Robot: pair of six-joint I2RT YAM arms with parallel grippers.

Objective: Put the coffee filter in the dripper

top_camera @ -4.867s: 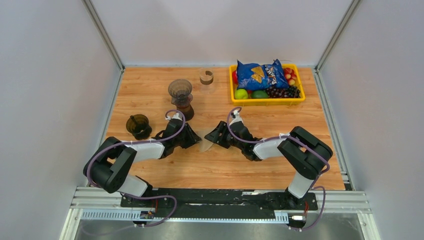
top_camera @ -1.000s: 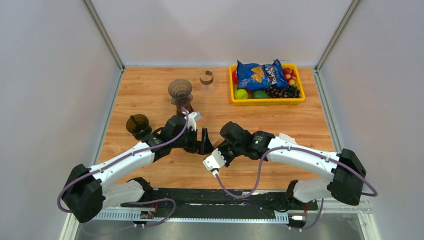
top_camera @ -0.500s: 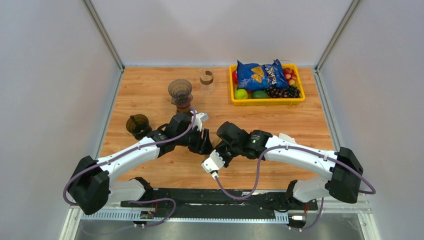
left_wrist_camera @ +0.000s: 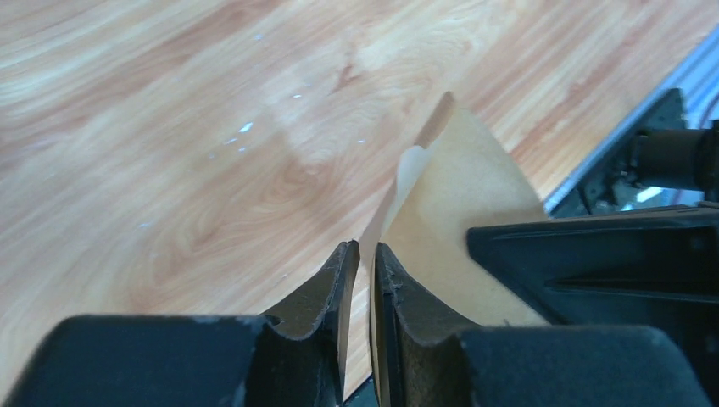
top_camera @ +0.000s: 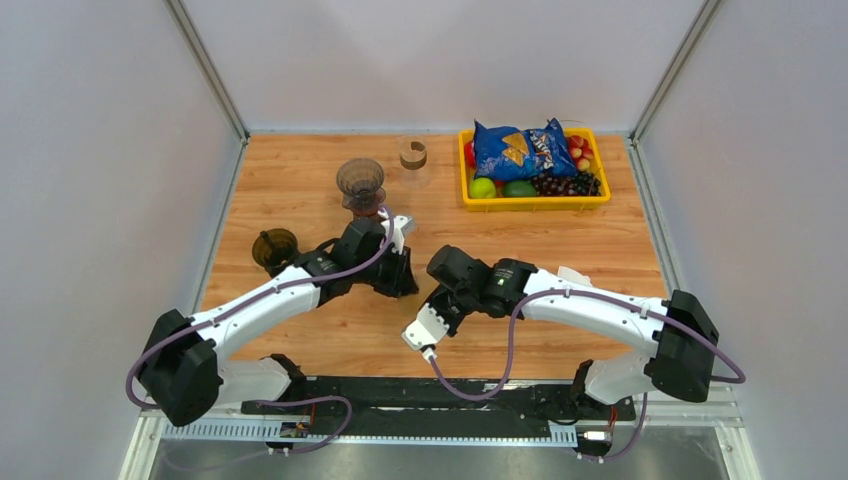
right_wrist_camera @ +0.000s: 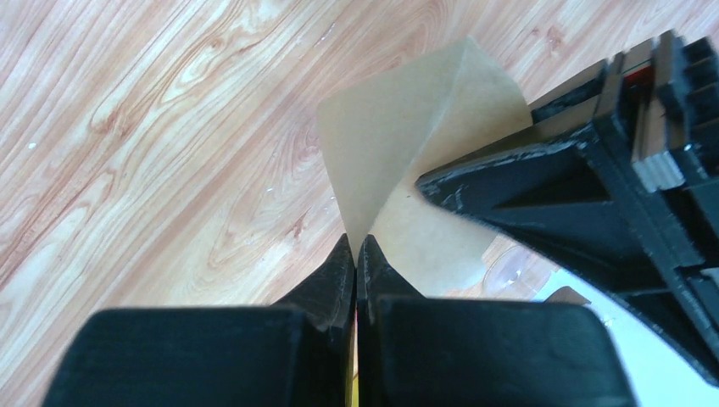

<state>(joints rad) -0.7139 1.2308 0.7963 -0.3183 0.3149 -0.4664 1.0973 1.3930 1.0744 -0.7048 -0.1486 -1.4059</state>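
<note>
While the brown paper coffee filter (left_wrist_camera: 462,203) hung between both tools above the wooden bench (top_camera: 300,170), it was exposed to three faults. If either arm drew away while both had a hold, the thin paper would likely tear along its fold. If the right tool (right_wrist_camera: 356,248) let go before the left tool (left_wrist_camera: 360,250) had a firm bite, the filter would drop flat to the bench. If the left tool caught both walls together, the cone would stay pressed shut and would probably not seat in the dripper.

The right tool was closed tight on the filter's lower edge, its fingers meeting with no gap in the right wrist view, and the paper (right_wrist_camera: 398,136) fanned up from them towards the upper centre of the frame. The left tool's fingers stood almost together astride one wall of the paper, with a thin slit showing between them. Whether they had bitten could not be told.

In the overhead view the two tools met at the centre of the frame, which put the filter there, though the paper itself was hidden. The dark translucent cone-shaped dripper (top_camera: 360,178) stood apart, up and left of the meeting point, just beyond the left tool (top_camera: 405,275), with its mouth open and unoccupied.
</note>
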